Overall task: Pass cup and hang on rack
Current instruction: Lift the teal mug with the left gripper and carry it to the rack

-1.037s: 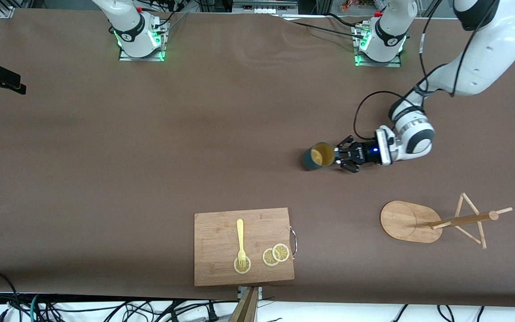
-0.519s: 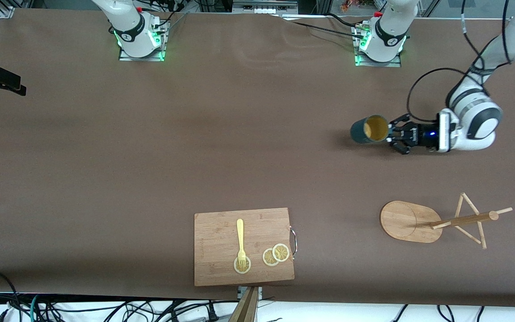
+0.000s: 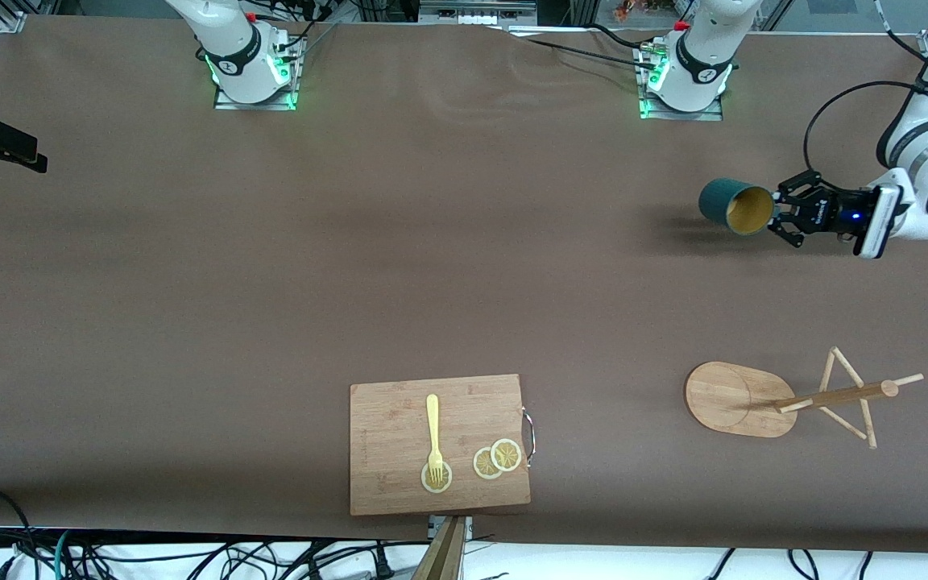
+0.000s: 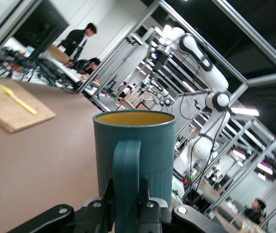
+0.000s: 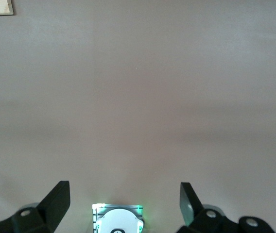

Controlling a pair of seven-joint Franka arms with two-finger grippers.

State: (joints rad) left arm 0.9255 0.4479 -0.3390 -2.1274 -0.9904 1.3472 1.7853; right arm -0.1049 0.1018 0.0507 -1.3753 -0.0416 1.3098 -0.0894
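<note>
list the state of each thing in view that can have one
cup: held by its handle, off the table, on its side
left gripper: shut on the cup's handle
right gripper: open, holding nothing
rack: standing, pegs bare
fork: lying on the cutting board

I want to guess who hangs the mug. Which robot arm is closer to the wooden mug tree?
Left. Its tool holds the teal mug above the table by the mug tree; the right tool hangs open over the bare table.

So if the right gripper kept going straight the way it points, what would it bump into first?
Probably just the bare table: the open right gripper points down at it, with nothing between.
</note>
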